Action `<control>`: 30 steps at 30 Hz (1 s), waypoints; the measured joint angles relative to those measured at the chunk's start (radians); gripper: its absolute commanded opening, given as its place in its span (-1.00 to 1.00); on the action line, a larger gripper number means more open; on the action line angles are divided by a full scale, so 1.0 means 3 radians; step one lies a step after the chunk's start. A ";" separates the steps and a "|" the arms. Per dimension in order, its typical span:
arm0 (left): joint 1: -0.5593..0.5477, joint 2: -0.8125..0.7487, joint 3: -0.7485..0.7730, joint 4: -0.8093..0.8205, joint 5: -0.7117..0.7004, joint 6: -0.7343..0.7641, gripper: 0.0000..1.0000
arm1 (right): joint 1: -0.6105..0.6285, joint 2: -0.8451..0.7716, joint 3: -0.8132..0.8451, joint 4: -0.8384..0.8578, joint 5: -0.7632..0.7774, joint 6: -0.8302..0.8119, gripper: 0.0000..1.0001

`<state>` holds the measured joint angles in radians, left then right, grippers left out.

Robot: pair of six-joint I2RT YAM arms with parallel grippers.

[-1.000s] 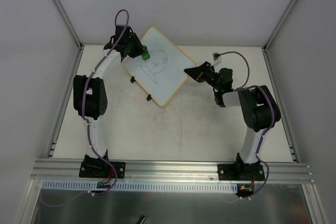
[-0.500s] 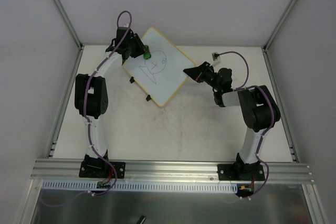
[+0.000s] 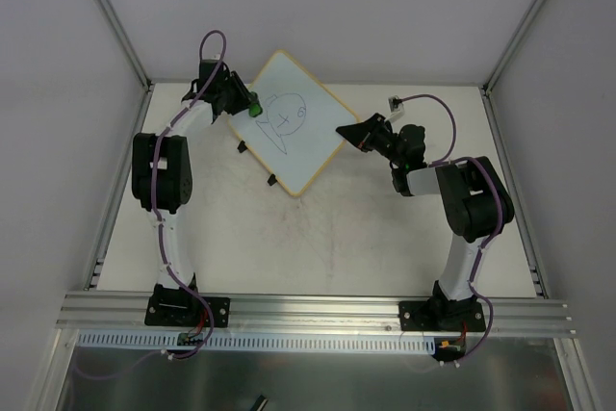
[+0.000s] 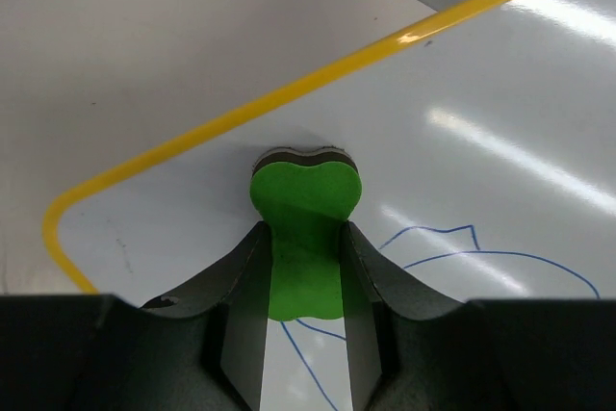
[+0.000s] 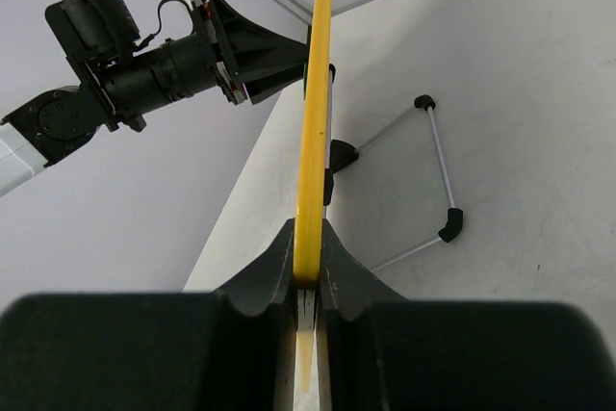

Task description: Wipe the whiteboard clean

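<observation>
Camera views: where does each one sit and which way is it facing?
Top external: above and behind the bases, looking down on table, both arms and whiteboard.
Left wrist: on the left gripper, facing the board, fingers clamping the green eraser.
Right wrist: on the right gripper, sighting along the board's yellow edge, fingers pinching it.
Shared: both wrist views show the board's yellow frame.

You'll find the whiteboard face smooth and glossy, streaked with glare, inside a shiny yellow frame. The eraser looks like matt green foam on dark felt. Fingers of the left end effector and right end effector are matt black plastic. The surface is pale, matt and scuffed; the rail along its near edge is brushed metal
</observation>
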<state>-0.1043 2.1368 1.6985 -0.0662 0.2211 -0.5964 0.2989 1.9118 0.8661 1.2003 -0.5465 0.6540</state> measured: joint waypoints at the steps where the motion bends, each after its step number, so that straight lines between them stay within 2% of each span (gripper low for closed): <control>1: 0.0010 -0.0013 -0.0045 0.0019 -0.0022 0.0000 -1.00 | 0.0000 0.0000 0.0000 -0.0004 0.0001 0.0000 -1.00; 17: -0.0020 -0.0028 -0.0031 0.0022 -0.0069 0.0036 -1.00 | 0.0000 0.0000 0.0000 -0.0005 0.0000 0.0000 -1.00; 30: -0.0576 0.0084 0.0553 0.0032 -0.0070 0.0380 -1.00 | 0.0000 0.0000 0.0000 -0.0022 0.0004 0.0004 -1.00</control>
<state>-0.2771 2.1620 1.8645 -0.0566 0.2001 -0.4824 0.2989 1.9118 0.8661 1.1938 -0.5453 0.6552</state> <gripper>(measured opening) 0.302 0.099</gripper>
